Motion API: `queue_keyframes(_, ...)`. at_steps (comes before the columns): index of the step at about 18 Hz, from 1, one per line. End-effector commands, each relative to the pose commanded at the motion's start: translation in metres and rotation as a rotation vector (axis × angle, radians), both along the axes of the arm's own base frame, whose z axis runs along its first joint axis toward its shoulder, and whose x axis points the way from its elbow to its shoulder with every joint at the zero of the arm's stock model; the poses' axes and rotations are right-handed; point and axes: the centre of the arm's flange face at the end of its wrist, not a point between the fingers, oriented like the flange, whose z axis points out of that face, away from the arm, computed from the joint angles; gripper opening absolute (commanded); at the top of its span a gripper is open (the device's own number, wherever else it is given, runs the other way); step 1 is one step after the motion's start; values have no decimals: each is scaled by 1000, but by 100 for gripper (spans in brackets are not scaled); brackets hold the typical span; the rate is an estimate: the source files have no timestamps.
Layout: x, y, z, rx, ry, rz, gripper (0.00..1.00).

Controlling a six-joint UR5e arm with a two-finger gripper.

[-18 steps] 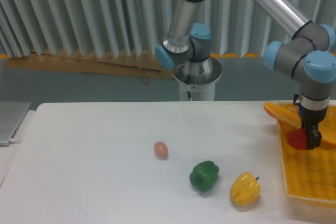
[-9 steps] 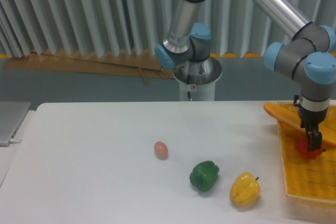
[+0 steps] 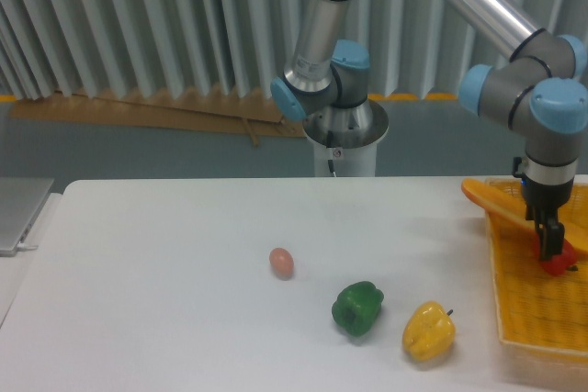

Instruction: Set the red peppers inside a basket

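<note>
The red pepper (image 3: 561, 263) lies on the mesh floor of the yellow-orange basket (image 3: 524, 319) at the table's right edge, beside a long orange object. My gripper (image 3: 551, 247) points straight down just above the pepper and slightly to its left. Its dark fingers are seen edge-on, and the pepper sits below their tips rather than between them. The gripper looks open.
On the white table a yellow pepper (image 3: 428, 331) and a green pepper (image 3: 357, 308) lie close together near the front, left of the basket. A small pinkish egg (image 3: 281, 263) sits further left. The arm's base (image 3: 342, 130) stands behind the table's far edge.
The red pepper went from beside the fingers, held above the basket, down onto the basket floor and a little right. The gripper lifted slightly off it.
</note>
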Motion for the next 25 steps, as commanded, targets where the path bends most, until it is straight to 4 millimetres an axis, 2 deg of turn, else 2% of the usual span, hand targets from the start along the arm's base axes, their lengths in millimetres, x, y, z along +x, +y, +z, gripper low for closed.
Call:
queue_keyframes(2,23,24,7,9,-19,77,100)
queue_keyframes(5,68,61,25,18,-26,80,100)
queue_keyframes(9,116,92,44,59,-57,123,100)
queue_keyframes(18,197,103,68,18,-145,129,100)
queue_keyframes(20,214,97,85,20,-143,144,100)
queue_keyframes(22,235,90,93,-5,-163,132,100)
queue_keyframes(25,243,84,96,-20,-169,130,100)
